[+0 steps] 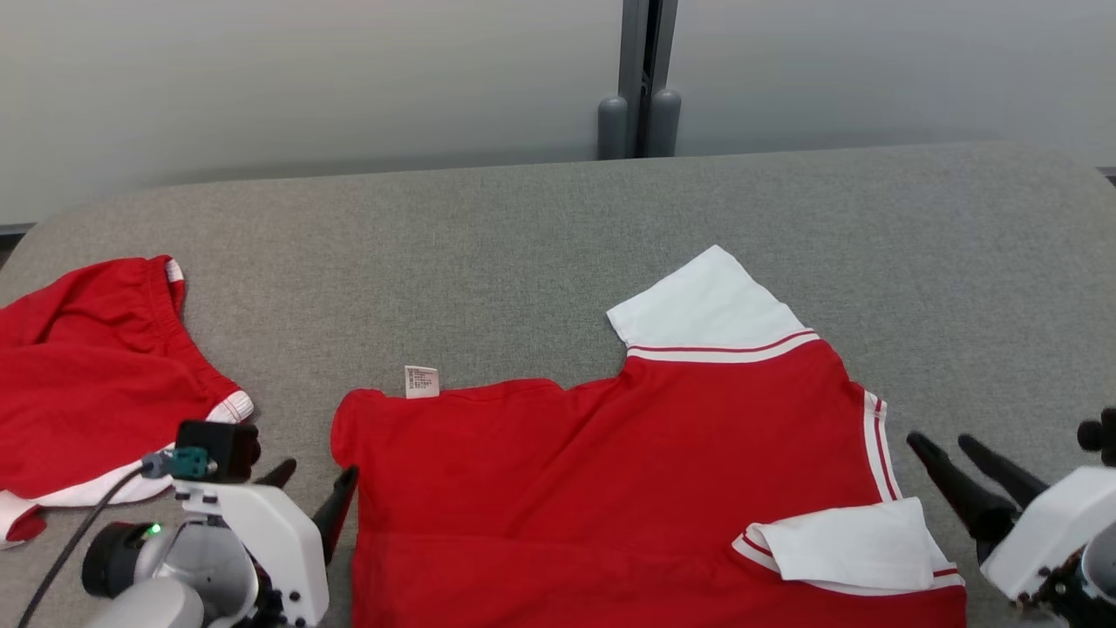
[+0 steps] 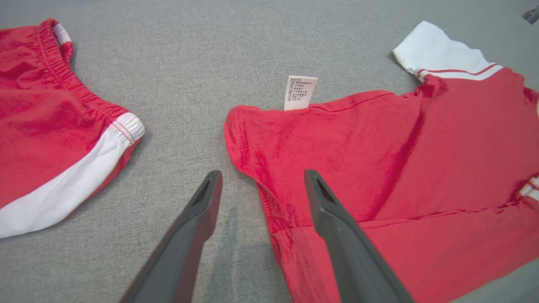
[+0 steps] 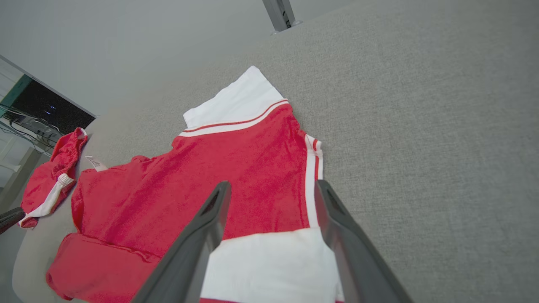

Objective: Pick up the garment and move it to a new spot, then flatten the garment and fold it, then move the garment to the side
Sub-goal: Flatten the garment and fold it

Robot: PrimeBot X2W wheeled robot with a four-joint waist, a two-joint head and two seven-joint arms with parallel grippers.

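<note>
Now: red garment (image 1: 610, 488) with white sleeves lies spread on the grey cloth-covered table (image 1: 523, 262), centre-right in the head view. One white sleeve points away; the other is folded onto the body near the right edge. Care label (image 1: 422, 381) sticks out at the top edge, near the left corner. Left pincer (image 1: 318, 473) wide open and empty, one finger over the garment's left hem, the other over bare table. Right pincer (image 1: 937, 439) likewise spread, gripping nothing, just beside the garment's right edge. Red shorts (image 1: 78, 384) lie apart at far left.
</note>
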